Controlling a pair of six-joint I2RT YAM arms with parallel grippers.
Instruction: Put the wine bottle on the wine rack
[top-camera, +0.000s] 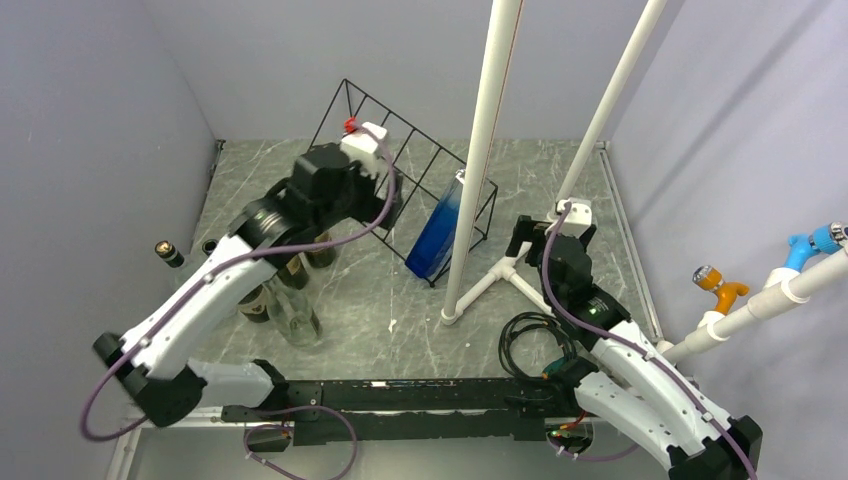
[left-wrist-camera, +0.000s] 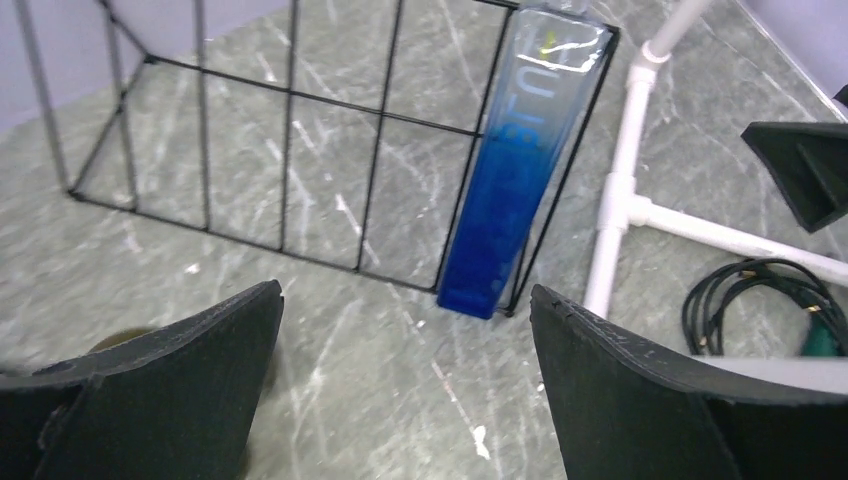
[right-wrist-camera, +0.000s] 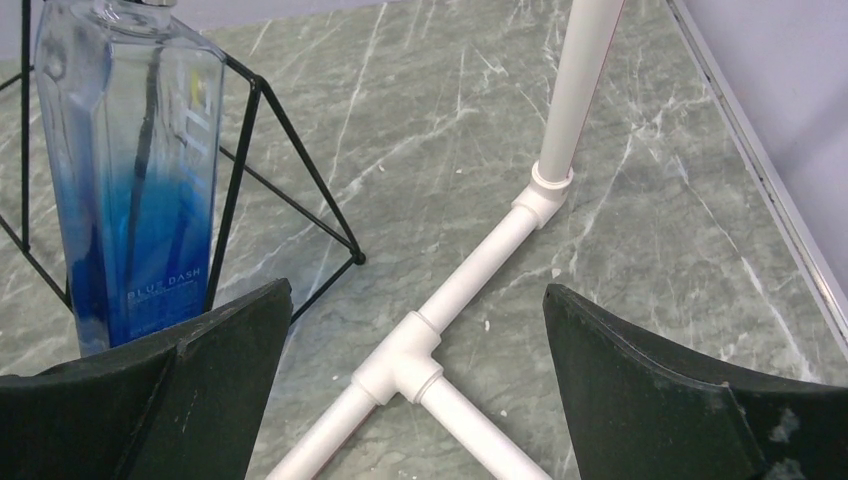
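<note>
A grey marble-patterned tabletop (top-camera: 400, 310) fills the floor of the scene, closed in by plain lilac-grey walls (top-camera: 90, 120). On it stands a white plastic pipe frame (top-camera: 490, 150): two tall poles rise out of the top view, and their foot pipes meet at a T-shaped white fitting (right-wrist-camera: 400, 365) lying flat on the marble. Just beside that foot lies a loosely coiled black cable (top-camera: 525, 335) (the left wrist view shows a green plug (left-wrist-camera: 820, 338) at its end). Beyond the table's right edge, another slanted white pipe (top-camera: 760, 305) carries an orange fitting (top-camera: 718, 285) and a blue fitting (top-camera: 810, 245).

Bottle (top-camera: 438, 232) on rack (top-camera: 425, 160), right end
</note>
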